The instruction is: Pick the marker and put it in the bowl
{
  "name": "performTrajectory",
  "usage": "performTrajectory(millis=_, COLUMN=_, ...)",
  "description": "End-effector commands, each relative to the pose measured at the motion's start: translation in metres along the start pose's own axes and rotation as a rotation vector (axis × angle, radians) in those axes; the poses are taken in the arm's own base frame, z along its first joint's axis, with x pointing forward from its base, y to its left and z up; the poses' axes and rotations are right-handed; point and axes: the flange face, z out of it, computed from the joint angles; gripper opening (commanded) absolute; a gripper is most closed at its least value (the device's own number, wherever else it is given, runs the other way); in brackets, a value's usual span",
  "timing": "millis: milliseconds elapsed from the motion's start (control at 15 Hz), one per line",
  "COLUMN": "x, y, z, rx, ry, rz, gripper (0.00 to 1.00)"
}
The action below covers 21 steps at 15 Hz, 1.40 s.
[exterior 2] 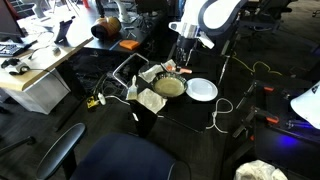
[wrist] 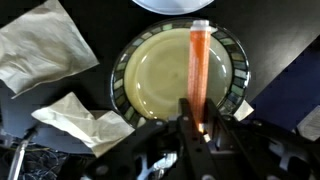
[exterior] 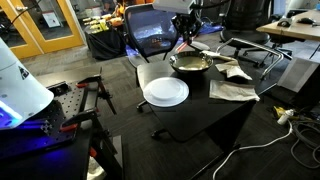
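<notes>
In the wrist view my gripper (wrist: 198, 122) is shut on the red marker (wrist: 198, 62), which points away from me over the bowl (wrist: 180, 78). The bowl is round and shallow with a dark patterned rim and a pale inside. In both exterior views the gripper (exterior: 188, 42) (exterior 2: 184, 62) hangs just above the bowl (exterior: 190, 64) (exterior 2: 168, 87) on the black table. The marker can be made out in both exterior views.
A white plate (exterior: 165, 92) (exterior 2: 202, 89) lies next to the bowl; its edge shows in the wrist view (wrist: 175, 6). Crumpled cloths (wrist: 45, 55) (wrist: 85, 120) (exterior: 232, 90) lie beside the bowl. An office chair (exterior: 150, 30) stands behind the table.
</notes>
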Motion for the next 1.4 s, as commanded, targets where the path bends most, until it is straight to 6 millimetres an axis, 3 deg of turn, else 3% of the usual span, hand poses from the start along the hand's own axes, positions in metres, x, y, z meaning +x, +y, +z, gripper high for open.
performTrajectory(millis=0, x=0.006, y=-0.008, z=0.016, rx=0.020, ry=0.013, rz=-0.102, gripper=0.05)
performTrajectory(millis=400, x=0.016, y=-0.005, z=0.057, rx=0.025, ry=-0.043, rz=-0.170, gripper=0.05)
performTrajectory(millis=933, x=0.037, y=0.010, z=0.077, rx=0.003, ry=-0.042, rz=-0.184, gripper=0.05)
performTrajectory(millis=1000, x=0.038, y=0.011, z=0.079, rx=0.001, ry=-0.045, rz=-0.181, gripper=0.43)
performTrajectory(millis=1067, x=0.039, y=0.013, z=0.081, rx=-0.002, ry=-0.046, rz=-0.179, gripper=0.44)
performTrajectory(millis=1333, x=0.041, y=0.017, z=0.085, rx=-0.002, ry=-0.047, rz=-0.178, gripper=0.73)
